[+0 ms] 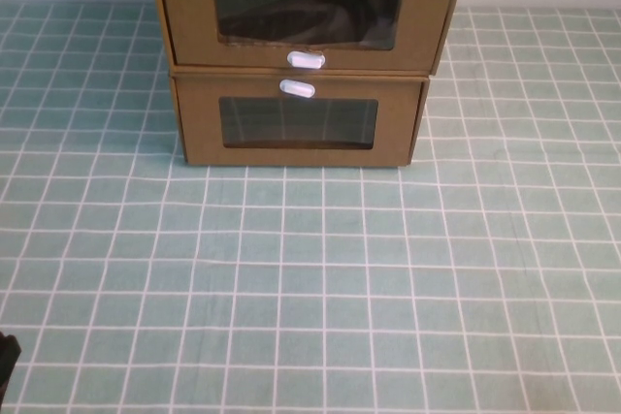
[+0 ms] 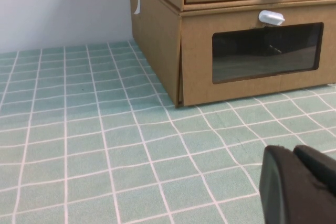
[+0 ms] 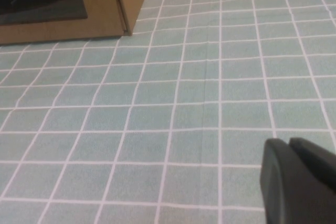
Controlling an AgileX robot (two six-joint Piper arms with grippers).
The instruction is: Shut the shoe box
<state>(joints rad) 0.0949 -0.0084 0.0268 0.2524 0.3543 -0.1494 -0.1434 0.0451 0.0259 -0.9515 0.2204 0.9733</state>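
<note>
Setup: two brown cardboard drawer boxes are stacked at the top centre of the high view, on the green checked desk (image 1: 310,317). The shoe box (image 1: 306,12) is the upper one. Its white pull tab (image 1: 306,60) sits below its clear window (image 1: 307,15). The lower box (image 1: 299,123) carries its tab above the window and is not our target.

Shoe box state: its front panel looks wider than the lower box's front in the high view. We judge that the drawer stands slightly proud and is not yet pushed home, though the higher position could account for part of this.

Left gripper (image 2: 294,153): low over the desk and well apart from the boxes. A dark sliver of its arm shows at the lower left corner of the high view. Its fingers (image 2: 275,182) look pressed together and hold nothing.

Right gripper (image 3: 290,144): out of the high view and also low over the bare desk, with fingers (image 3: 278,182) pressed together and empty. Its camera catches only a bottom corner of the lower box.

Key relation: the shoe box front runs left to right across the high view, so we judge the closing push should go straight toward the top of the frame, square to that panel. The box lies ahead of and above both sets of fingers. The left wrist view faces both tabs, so we judge the left arm better placed. It would need to rise to the upper drawer's level first.
</note>
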